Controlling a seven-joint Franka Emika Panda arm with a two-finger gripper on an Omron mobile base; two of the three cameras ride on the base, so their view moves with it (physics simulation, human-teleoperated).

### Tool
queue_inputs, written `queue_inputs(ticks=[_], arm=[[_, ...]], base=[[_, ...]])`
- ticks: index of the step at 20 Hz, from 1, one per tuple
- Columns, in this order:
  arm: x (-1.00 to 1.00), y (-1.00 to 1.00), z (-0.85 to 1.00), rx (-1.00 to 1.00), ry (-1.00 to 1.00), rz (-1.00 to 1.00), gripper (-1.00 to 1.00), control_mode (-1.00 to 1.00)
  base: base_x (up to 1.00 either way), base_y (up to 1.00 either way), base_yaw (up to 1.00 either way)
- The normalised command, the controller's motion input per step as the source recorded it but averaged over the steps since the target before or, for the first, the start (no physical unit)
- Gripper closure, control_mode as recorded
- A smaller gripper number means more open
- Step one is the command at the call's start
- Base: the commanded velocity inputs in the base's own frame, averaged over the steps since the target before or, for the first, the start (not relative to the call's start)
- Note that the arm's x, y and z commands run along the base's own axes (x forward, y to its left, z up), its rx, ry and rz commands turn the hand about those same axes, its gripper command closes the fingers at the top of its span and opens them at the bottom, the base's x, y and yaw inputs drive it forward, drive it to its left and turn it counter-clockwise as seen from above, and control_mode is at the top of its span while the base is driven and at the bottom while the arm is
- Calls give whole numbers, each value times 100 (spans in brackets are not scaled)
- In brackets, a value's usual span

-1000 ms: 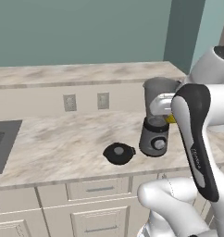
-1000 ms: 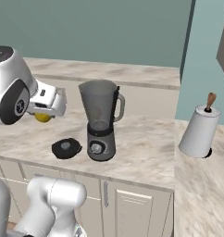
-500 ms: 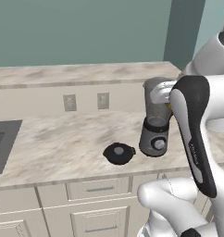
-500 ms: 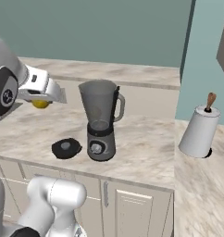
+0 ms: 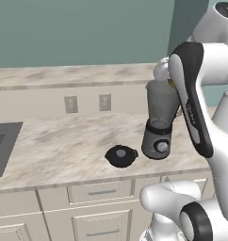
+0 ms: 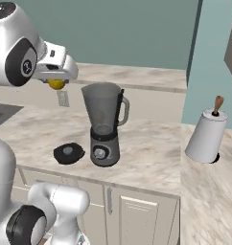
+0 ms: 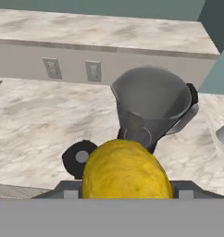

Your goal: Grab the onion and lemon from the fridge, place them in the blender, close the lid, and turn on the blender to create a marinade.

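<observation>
Pincer (image 6: 56,82) has lifted lemon (image 7: 126,169) higher, beside blender (image 6: 104,124) mouth.

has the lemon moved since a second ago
Yes. In the right base view the lemon, held in the gripper, has risen and shifted toward the blender, now beside the jar's rim rather than its lower half.

counter (image 5: 64,141): marble | outlets (image 5: 71,104): two, backsplash | paper-towel holder (image 6: 206,136): right counter

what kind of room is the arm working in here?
Looks like a home kitchen, rendered: a marble-look counter over pale cabinet drawers, a blender with its lid beside it, and wall outlets on the backsplash.
</observation>
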Motion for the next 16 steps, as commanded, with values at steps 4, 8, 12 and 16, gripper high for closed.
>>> queue_inputs(ticks=[4,8,12,16], arm=[[58,-69,-1,0,0,2,100,-100],[3,-31,-3,0,0,5,100,-100],[3,0,-37,0,3,0,100,-100],[15,0,-62,0,13,0,100,-100]], base=[[0,0,0],[0,0,0],[0,0,0],[0,0,0]])
